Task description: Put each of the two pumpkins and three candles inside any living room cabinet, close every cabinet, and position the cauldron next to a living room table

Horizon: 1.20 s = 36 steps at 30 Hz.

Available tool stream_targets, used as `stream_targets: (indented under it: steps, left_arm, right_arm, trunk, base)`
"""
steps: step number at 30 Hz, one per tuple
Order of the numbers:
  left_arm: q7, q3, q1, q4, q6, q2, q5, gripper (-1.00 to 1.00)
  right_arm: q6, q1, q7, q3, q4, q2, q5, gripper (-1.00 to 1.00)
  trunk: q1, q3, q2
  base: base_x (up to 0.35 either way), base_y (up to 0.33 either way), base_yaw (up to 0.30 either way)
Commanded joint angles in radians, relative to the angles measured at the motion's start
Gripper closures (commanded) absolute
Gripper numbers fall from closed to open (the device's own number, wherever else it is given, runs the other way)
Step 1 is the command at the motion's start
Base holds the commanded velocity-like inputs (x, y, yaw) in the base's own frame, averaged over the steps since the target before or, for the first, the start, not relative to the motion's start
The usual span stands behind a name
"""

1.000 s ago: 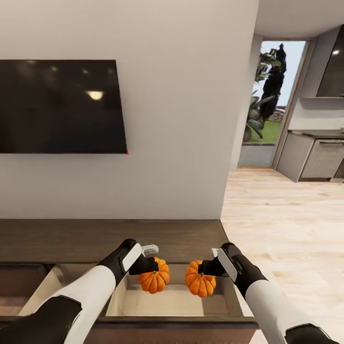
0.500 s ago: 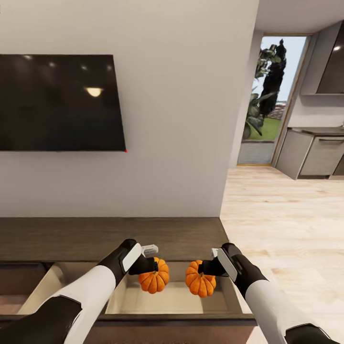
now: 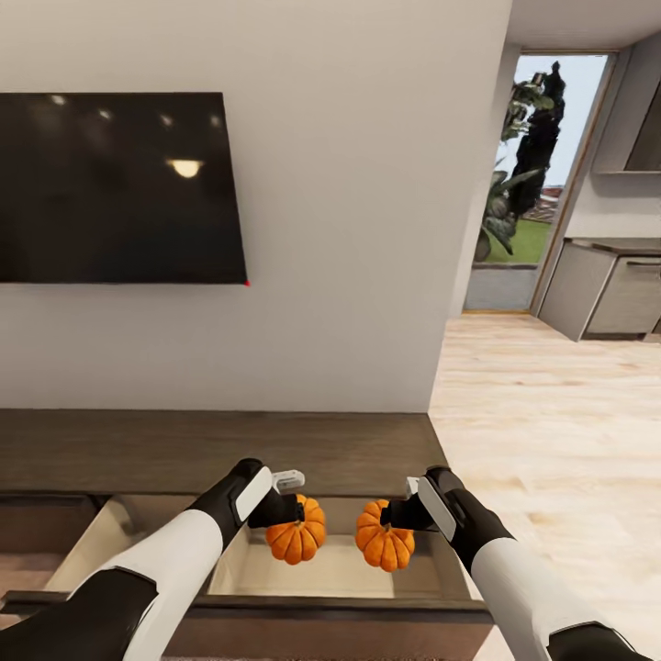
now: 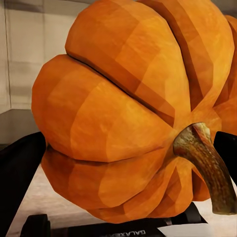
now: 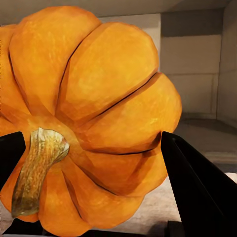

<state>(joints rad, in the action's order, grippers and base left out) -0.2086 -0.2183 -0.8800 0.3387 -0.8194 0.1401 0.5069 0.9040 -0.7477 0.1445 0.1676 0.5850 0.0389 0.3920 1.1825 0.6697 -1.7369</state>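
Left gripper [image 3: 286, 514] is clamped on one pumpkin [image 3: 296, 531], right gripper [image 3: 397, 514] clamped on the other pumpkin [image 3: 385, 536]; both hang side by side, slightly apart, over the open drawer [image 3: 330, 574] of the cabinet [image 3: 211, 450]. My read: you're at the drop step. Lower both until the fruit sits near the drawer floor before you release, and keep them off the front lip [image 3: 349, 608] and side walls so the drawer can shut after. Release one at a time; they're round and ribbed, so expect rolling on that flat bottom. In the left wrist view the pumpkin [image 4: 128, 108] is faceted, smooth, deep-grooved orange with a curved woody stem [image 4: 205, 163]; same in the right wrist view [image 5: 94, 113]. Drawer interior is pale smooth wood, cabinet top dark grained wood, glossy black TV [image 3: 119, 188] on the plain wall above.
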Motion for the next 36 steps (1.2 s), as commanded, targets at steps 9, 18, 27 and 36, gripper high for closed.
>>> stream_targets:
  steps: [9, 18, 27, 36]
  left_arm:
    - [-0.007, -0.007, -0.001, 0.002, -0.004, 0.000, 0.013, 1.00]
    - [-0.007, -0.007, -0.011, 0.002, -0.003, 0.000, 0.013, 1.00]
    - [-0.008, -0.006, -0.011, 0.002, -0.001, 0.000, 0.012, 1.00]
    - [-0.009, -0.006, -0.011, -0.003, -0.001, 0.000, 0.012, 1.00]
  right_arm:
    - [0.003, -0.001, 0.009, 0.004, 0.001, -0.001, 0.009, 1.00]
    - [0.003, -0.001, 0.009, 0.006, 0.001, 0.000, 0.007, 1.00]
    - [0.003, -0.001, 0.011, 0.006, 0.001, -0.001, 0.005, 1.00]
    - [-0.006, -0.001, 0.008, 0.011, 0.001, 0.001, 0.003, 1.00]
  trunk:
    - [0.000, 0.015, -0.001]
    - [0.000, 0.018, -0.001]
    - [0.000, 0.018, -0.001]
    - [0.000, 0.019, -0.001]
  base:
    - [0.000, 0.000, -0.124]
    - [0.127, 0.000, -0.014]
    - [0.014, 0.000, 0.000]
    - [0.000, 0.000, 0.091]
